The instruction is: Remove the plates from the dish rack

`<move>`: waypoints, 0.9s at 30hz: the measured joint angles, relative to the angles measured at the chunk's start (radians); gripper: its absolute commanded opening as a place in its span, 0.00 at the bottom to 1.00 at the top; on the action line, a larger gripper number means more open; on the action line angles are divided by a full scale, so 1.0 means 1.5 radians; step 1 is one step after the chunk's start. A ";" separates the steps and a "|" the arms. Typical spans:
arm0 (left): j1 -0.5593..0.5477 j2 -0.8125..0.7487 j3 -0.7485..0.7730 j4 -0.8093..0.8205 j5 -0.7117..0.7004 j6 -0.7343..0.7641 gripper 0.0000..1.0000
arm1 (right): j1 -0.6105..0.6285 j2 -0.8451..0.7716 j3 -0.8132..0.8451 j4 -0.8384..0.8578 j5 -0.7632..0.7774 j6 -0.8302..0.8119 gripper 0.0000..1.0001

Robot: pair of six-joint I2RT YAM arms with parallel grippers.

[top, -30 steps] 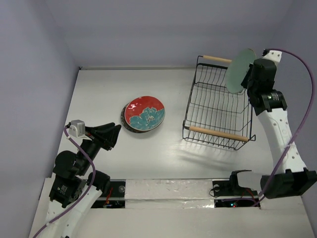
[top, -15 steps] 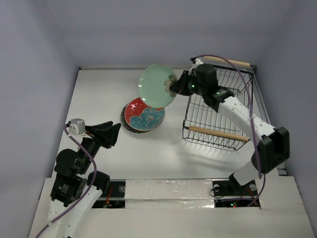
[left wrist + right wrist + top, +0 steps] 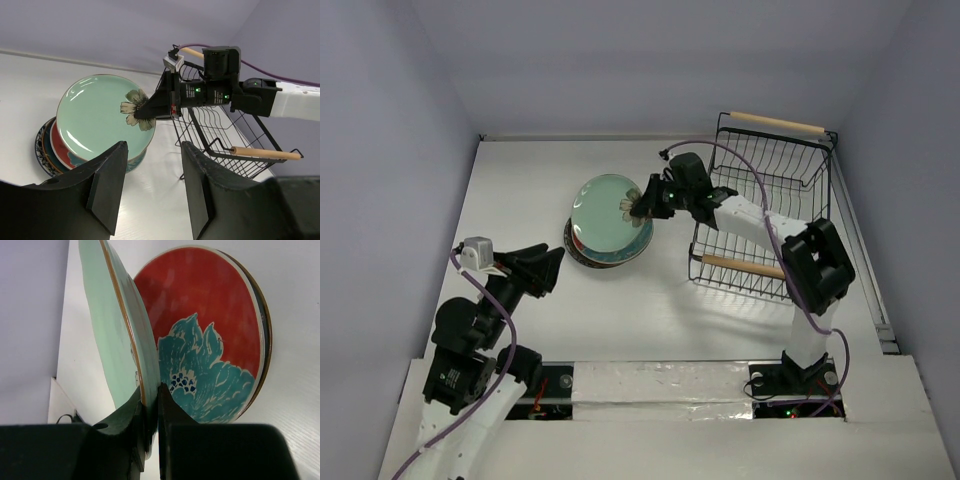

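My right gripper (image 3: 642, 203) is shut on the rim of the pale green plate with a flower (image 3: 605, 213), holding it tilted just above the stack of plates (image 3: 582, 256). In the right wrist view the green plate (image 3: 112, 335) stands edge-on between the fingers (image 3: 172, 415), with the red-and-teal plate (image 3: 210, 335) on top of the stack below it. The black wire dish rack (image 3: 765, 215) with wooden handles stands at the right with no plates in it. My left gripper (image 3: 552, 266) is open, near the stack's front left. The left wrist view shows the green plate (image 3: 97, 117) and the rack (image 3: 225, 140).
The white table (image 3: 520, 180) is walled by pale purple panels at the back and sides. The right arm (image 3: 760, 225) reaches across the rack's left side. A purple cable (image 3: 740, 160) loops over the rack.
The right arm has carried the green plate from beside the rack leftward and down to just over the stack. The left arm has not moved.
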 measured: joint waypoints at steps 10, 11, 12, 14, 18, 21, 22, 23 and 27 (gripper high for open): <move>0.033 0.019 0.000 0.001 0.010 0.000 0.44 | 0.004 0.048 0.000 0.015 -0.011 0.003 0.26; 0.036 0.020 0.000 0.001 0.013 0.000 0.44 | 0.004 0.050 0.000 0.015 -0.011 0.001 0.31; 0.039 0.021 0.000 0.001 0.016 0.000 0.44 | 0.004 0.050 0.000 0.012 -0.010 -0.002 0.40; 0.043 0.024 0.000 0.001 0.021 0.000 0.44 | 0.005 0.050 0.000 0.007 -0.006 -0.012 0.49; 0.044 0.026 0.000 0.001 0.024 0.000 0.44 | 0.011 0.050 0.000 -0.020 0.018 -0.042 0.75; 0.045 0.026 0.000 0.001 0.026 0.000 0.44 | 0.021 0.049 0.004 -0.049 0.050 -0.065 0.83; 0.045 0.026 0.000 0.002 0.026 0.000 0.44 | 0.026 0.048 0.008 -0.058 0.062 -0.072 0.84; 0.046 0.026 0.000 0.002 0.027 0.000 0.44 | 0.032 0.045 0.015 -0.070 0.079 -0.083 0.85; 0.052 0.026 0.000 0.002 0.028 0.000 0.46 | 0.060 0.018 0.027 -0.128 0.167 -0.118 0.90</move>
